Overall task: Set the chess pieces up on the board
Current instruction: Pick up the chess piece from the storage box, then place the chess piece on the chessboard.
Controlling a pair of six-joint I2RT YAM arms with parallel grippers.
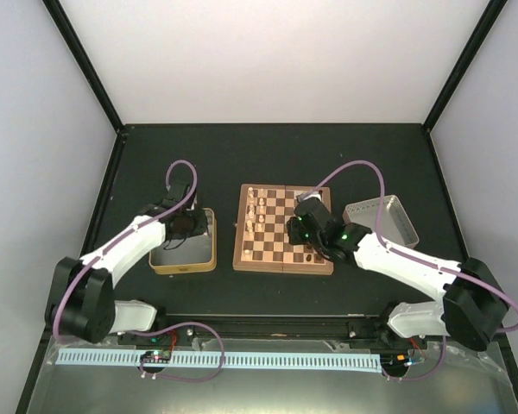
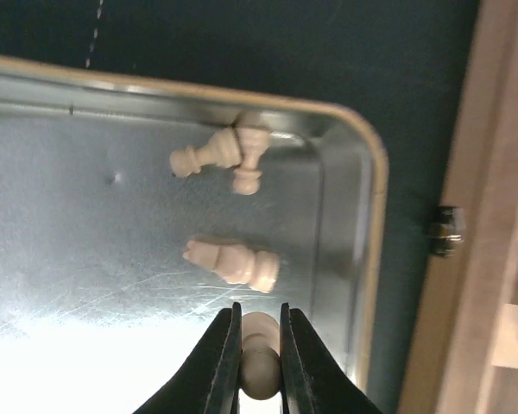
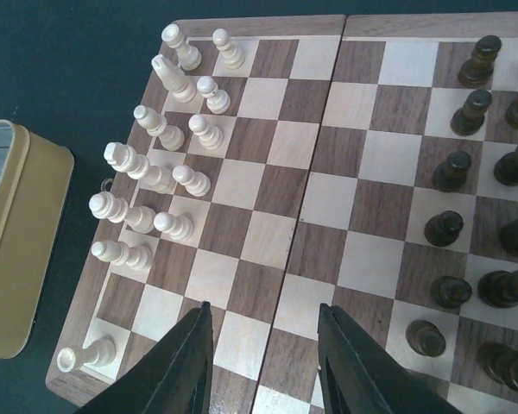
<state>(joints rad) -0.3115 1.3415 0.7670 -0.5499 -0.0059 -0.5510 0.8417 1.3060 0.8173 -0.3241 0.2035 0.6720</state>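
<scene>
My left gripper is shut on a pale cream chess piece inside the gold tin. Three more pale pieces lie loose on the tin floor: one just beyond the fingertips, two touching near the far corner. In the top view the left gripper sits over the tin. The board holds pale pieces in two columns on its left side and dark pieces on its right. My right gripper hovers open over the board's middle squares, holding nothing.
The gold tin stands left of the board, and a silver-grey tray stands to its right. The right gripper and its arm cover the board's right part from above. The board's wooden edge runs beside the tin.
</scene>
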